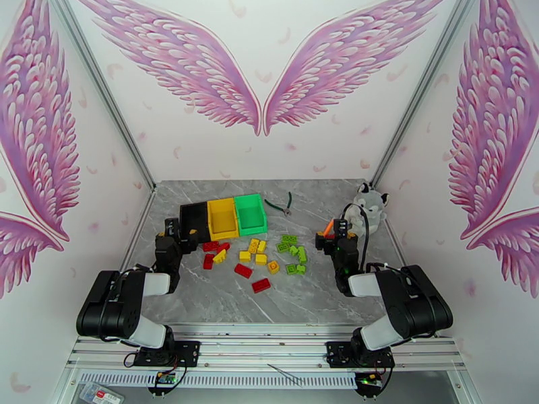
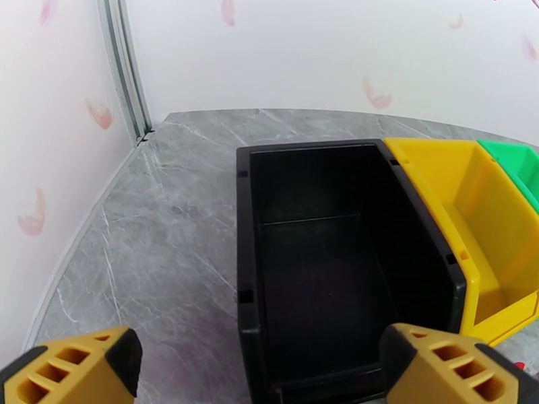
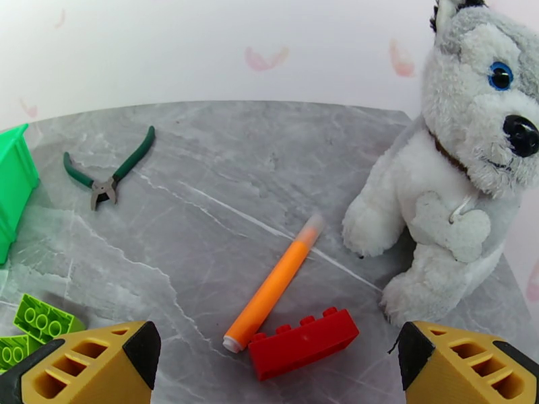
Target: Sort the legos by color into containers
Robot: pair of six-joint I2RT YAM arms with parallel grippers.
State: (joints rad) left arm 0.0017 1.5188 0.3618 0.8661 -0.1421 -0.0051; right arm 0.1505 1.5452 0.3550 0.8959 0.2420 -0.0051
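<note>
Zero legos point(image 1: 244, 270) sorted, as far as you can see: black bin point(image 2: 242, 264) bare, bricks loose on the table point(image 1: 303, 297). Left pincer point(image 2: 263, 348) and right pincer point(image 3: 277, 345) spread, empty.

legos point(image 1: 243, 270): red/yel/grn, scattered | bins point(image 1: 223, 220): blk/yel/grn, abreast, behind legos

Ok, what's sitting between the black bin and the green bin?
The yellow bin, flanked by the black bin and green bin, in the top view.

I see 1 brick point(image 3: 306, 345) just before my right claw point(image 3: 274, 351), stick point(image 3: 269, 291) beside it leftward, plush dog point(image 3: 458, 163) beyond, right.
</note>
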